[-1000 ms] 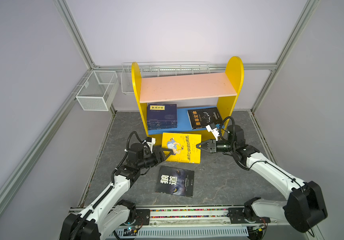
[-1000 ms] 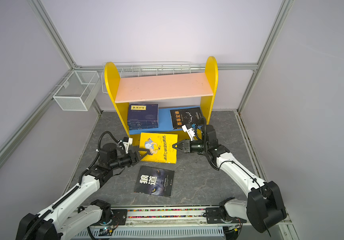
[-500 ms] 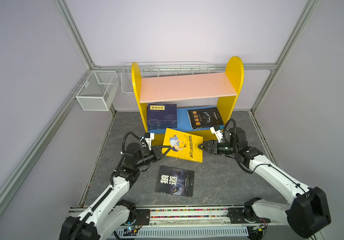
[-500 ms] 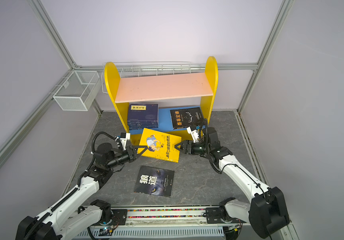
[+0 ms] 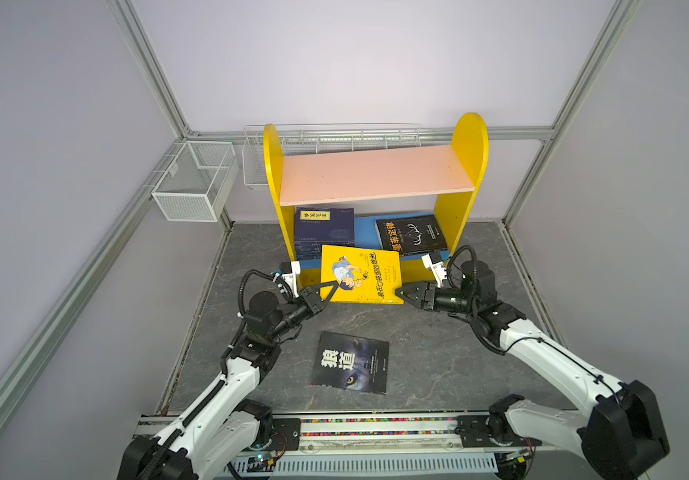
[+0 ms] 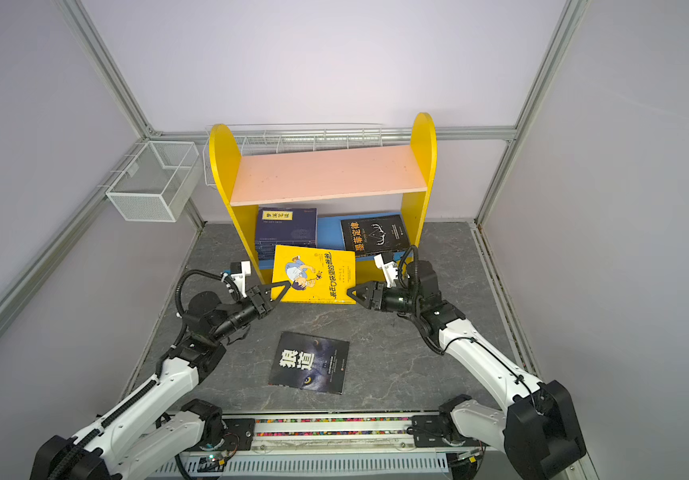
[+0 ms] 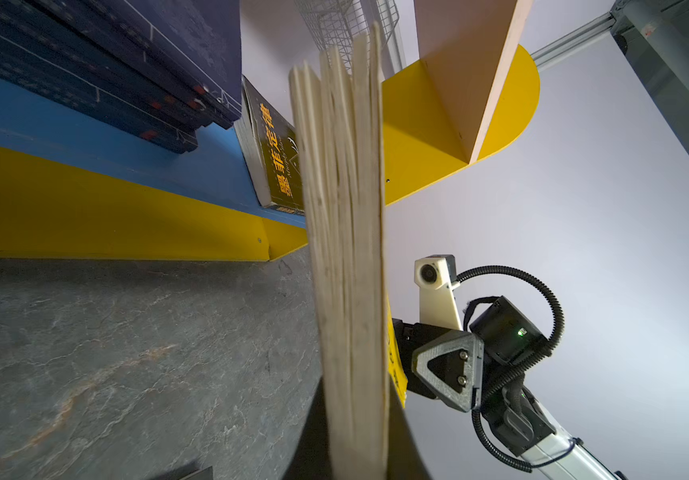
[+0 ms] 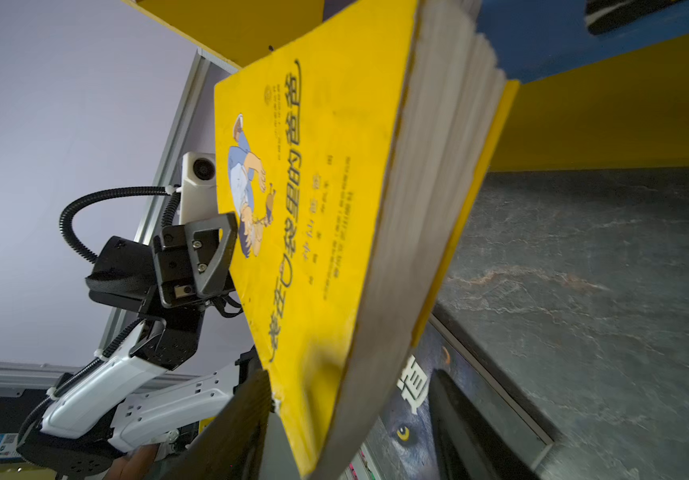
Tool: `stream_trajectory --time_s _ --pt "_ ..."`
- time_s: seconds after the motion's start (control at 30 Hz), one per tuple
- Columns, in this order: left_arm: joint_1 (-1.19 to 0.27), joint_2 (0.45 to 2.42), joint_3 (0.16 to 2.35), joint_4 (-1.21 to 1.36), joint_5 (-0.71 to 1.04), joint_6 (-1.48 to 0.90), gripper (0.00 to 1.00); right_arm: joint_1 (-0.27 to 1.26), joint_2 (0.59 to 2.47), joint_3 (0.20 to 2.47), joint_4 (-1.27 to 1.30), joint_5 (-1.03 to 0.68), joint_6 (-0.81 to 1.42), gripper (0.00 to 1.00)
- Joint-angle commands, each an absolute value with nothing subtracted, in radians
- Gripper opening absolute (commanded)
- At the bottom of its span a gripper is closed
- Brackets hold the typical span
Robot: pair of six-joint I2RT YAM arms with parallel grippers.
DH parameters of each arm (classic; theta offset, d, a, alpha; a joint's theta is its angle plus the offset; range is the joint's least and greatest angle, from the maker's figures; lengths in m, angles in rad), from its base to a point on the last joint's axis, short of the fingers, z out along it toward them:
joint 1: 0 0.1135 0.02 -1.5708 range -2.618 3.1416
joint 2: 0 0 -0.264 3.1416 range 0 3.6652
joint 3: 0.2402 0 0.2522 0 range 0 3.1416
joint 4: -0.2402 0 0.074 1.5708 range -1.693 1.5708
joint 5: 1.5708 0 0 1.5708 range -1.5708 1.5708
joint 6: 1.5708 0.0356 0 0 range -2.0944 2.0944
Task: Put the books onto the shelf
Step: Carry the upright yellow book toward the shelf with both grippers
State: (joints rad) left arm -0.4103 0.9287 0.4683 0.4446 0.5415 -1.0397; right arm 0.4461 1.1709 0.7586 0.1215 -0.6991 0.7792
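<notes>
Yellow book (image 5: 361,274), before shelf (image 5: 463,166): now tilted up from counter (image 5: 438,353), left fingers (image 8: 199,254) clamped on its edge. Right fingers (image 7: 465,365) still parted, but closing to grip it again.

Book count: three singles and one navy pile on view

There's one shelf (image 5: 469,137), built of two yellow side panels, one pink board (image 5: 376,174) and one blue board (image 5: 365,228). One navy stack (image 5: 326,228) holds several volumes, too tightly packed for an exact number. Add one black book (image 5: 411,235), one yellow book (image 5: 361,274) and one wolf-eye book (image 5: 351,368). That leaves two wire baskets, one boxy basket (image 5: 193,187) and one long basket (image 5: 251,166), and two arms, the left arm (image 5: 234,378) and the right arm (image 5: 550,353).
</notes>
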Motion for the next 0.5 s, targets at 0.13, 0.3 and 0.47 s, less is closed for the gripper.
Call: stream_trajectory --time_s 0.13,0.3,0.47 --pt "-0.459 0.949 0.483 0.585 0.493 -1.056 0.0 0.487 1.222 0.768 0.311 -0.721 0.9 0.46" --pt "-0.462 0.954 0.49 0.548 0.491 -1.046 0.0 0.484 1.202 0.795 0.293 -0.682 0.886 0.14" --pt "-0.457 0.92 0.536 0.338 0.452 -0.98 0.66 0.426 1.163 0.845 0.183 -0.727 0.79 0.07"
